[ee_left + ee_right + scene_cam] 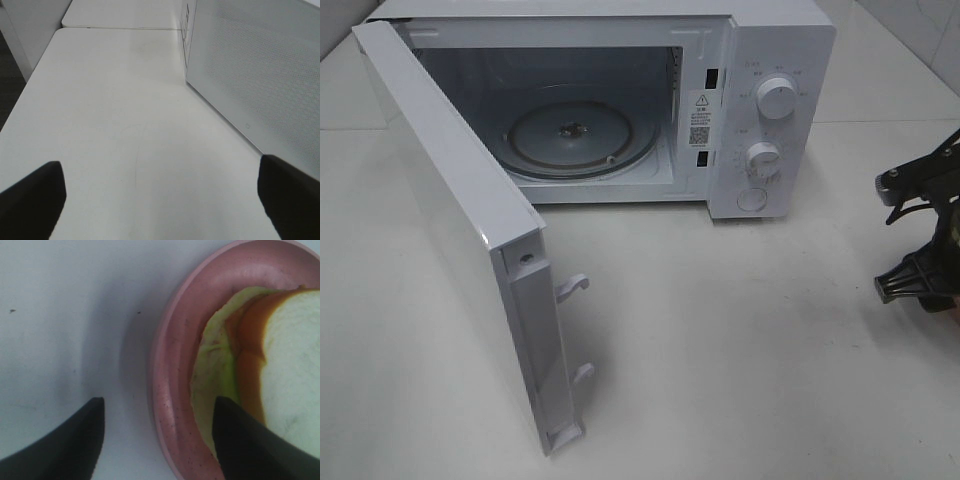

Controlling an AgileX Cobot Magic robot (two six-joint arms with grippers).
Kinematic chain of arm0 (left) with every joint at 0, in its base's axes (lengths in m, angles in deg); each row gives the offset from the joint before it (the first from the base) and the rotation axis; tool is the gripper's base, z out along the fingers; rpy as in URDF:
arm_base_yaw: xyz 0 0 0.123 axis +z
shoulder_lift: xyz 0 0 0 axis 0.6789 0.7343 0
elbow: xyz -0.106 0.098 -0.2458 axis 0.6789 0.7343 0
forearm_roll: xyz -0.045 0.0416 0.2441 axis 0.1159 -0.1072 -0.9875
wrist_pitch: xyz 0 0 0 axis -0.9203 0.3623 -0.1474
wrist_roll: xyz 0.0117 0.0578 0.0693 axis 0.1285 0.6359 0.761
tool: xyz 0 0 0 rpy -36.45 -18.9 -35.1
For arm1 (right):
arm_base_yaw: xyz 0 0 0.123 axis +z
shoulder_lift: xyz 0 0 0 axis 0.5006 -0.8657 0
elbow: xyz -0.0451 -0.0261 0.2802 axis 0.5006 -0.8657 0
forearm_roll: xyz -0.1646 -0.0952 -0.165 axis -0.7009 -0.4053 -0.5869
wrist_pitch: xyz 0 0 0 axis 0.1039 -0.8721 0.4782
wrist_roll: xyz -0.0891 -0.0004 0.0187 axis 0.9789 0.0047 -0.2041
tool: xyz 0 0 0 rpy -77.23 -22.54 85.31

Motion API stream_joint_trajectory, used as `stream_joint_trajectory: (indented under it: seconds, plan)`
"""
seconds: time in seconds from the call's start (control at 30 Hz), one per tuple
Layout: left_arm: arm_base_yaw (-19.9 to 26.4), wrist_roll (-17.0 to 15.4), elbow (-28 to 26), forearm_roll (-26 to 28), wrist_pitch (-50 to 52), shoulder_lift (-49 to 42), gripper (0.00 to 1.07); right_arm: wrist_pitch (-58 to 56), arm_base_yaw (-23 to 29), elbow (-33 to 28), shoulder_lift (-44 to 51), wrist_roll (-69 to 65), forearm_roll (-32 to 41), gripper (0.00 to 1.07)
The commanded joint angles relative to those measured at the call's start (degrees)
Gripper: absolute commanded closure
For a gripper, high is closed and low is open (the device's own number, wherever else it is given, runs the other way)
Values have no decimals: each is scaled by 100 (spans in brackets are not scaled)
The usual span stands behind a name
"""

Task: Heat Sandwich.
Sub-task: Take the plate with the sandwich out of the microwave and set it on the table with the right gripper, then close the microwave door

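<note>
In the right wrist view the sandwich, white bread with tan crust over a pale green layer, lies on a round pink plate. My right gripper is open and straddles the plate's rim: one finger stands over the bare table, the other finger over the sandwich's edge. From the high camera the right gripper shows at the far right edge, with only a sliver of the plate in view there. My left gripper is open with nothing between its fingers, low over the table.
A white microwave stands at the back, its door swung wide open toward the front left. The glass turntable inside carries nothing. The door's perforated panel is close beside the left gripper. White table in front.
</note>
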Motion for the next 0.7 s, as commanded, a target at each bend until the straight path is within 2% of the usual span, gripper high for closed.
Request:
stream_joint_trajectory:
  seconds: [0.03, 0.07, 0.2, 0.23, 0.5, 0.53, 0.7]
  plan:
    - [-46, -40, 11, 0, 23, -149, 9, -218, -40, 17, 430, 619, 533, 38]
    - [-46, -40, 11, 0, 23, -149, 9, -264, -40, 17, 659, 1054, 865, 36]
    - [-46, -40, 11, 0, 23, -149, 9, -355, -40, 17, 991, 1753, 1432, 28]
    - [-46, -40, 11, 0, 23, -149, 9, -413, -40, 17, 1180, 2097, 1822, 27]
    - [-46, -40, 11, 0, 23, -149, 9, -859, -23, 17, 1914, 3065, 2916, 28]
    - [-46, -40, 11, 0, 23, -149, 9, -957, -23, 17, 2160, 3363, 3260, 28]
    - [-46, -40, 11, 0, 23, -149, 9, -1197, -23, 17, 2882, 4016, 3885, 29]
